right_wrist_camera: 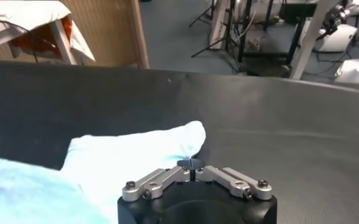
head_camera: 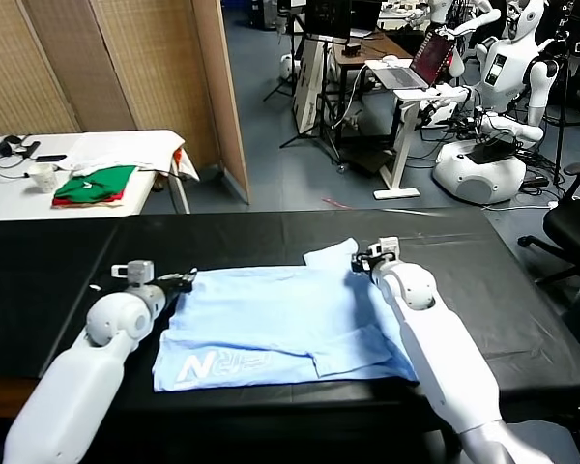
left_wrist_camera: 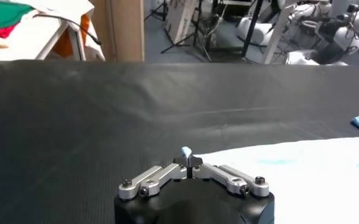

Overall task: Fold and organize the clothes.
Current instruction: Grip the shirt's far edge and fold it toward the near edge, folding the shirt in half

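The pale blue T-shirt (head_camera: 280, 324) has big white letters on its near left corner, at about seven o'clock on the black table (head_camera: 522, 300). Only one letter is clear, a large "N". The letters after it are too faint to read. No other words or numbers can be read.

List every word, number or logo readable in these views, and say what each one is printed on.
"N": large white letter at the near left corner of the pale blue T-shirt in the head view; the lettering after it is faint and unreadable.
Laptop screen in the background: too small to read.
Wrist views: no text.
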Robot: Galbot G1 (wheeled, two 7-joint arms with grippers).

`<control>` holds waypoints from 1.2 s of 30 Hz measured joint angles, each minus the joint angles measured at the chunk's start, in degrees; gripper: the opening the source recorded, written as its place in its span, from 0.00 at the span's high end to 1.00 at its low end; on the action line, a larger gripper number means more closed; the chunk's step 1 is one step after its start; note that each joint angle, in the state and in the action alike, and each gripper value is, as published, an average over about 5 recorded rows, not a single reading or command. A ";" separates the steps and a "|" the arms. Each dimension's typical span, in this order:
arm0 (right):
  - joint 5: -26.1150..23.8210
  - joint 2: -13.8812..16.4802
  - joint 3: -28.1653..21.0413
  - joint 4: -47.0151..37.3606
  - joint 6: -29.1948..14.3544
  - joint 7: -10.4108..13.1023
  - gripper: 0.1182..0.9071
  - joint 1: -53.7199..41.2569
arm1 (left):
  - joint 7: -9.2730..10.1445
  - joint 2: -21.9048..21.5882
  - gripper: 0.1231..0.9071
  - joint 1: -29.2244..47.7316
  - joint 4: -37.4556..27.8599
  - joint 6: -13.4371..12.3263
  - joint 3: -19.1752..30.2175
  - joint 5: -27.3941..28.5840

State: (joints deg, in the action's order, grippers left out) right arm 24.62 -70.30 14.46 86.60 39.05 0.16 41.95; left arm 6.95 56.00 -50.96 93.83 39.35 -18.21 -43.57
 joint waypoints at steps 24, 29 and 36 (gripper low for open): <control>-3.91 8.44 9.57 31.69 3.22 2.08 0.97 25.31 | -2.16 -7.98 0.97 -18.15 20.89 1.14 -10.16 3.62; -4.91 7.87 10.39 33.37 3.21 2.07 0.97 30.63 | -3.61 -8.09 0.97 -22.06 23.60 1.08 -11.41 7.74; -5.53 7.67 10.46 34.35 3.19 2.08 0.97 34.83 | -4.40 -6.84 0.97 -27.58 25.11 0.51 -12.01 13.52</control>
State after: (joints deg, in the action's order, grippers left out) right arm 19.10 -62.63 24.92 120.95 42.24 2.23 76.78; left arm 2.54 49.16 -78.53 118.94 39.87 -30.22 -30.05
